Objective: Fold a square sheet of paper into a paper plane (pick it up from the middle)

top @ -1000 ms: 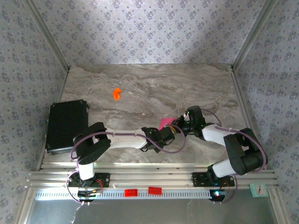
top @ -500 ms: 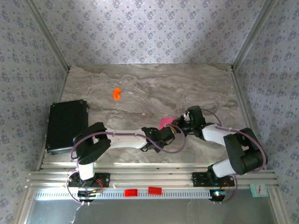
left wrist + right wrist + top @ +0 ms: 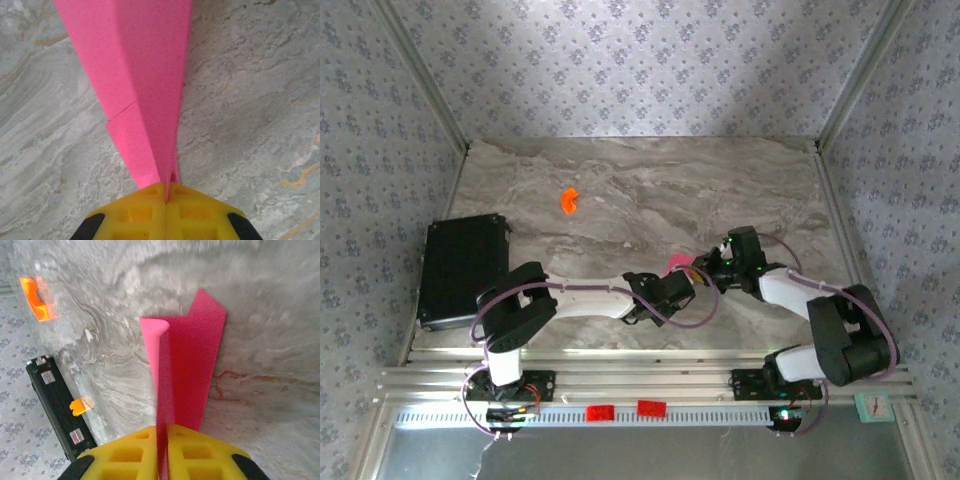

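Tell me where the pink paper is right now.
The pink paper is near the table's front centre in the top view, pinched by both the left gripper and the right gripper, with the orange piece farther back to the left.

The white-and-black left arm (image 3: 585, 295) lies low, stretched rightward from its base. The left gripper (image 3: 166, 189) has its yellow ribbed pads (image 3: 135, 215) pressed together on the narrow end of the magenta-pink folded paper plane (image 3: 145, 75). The right arm (image 3: 790, 288) bends at the elbow and reaches leftward. The right gripper (image 3: 162, 430) is clamped on the same paper's edge. Seen from above, the two grippers look close to touching.
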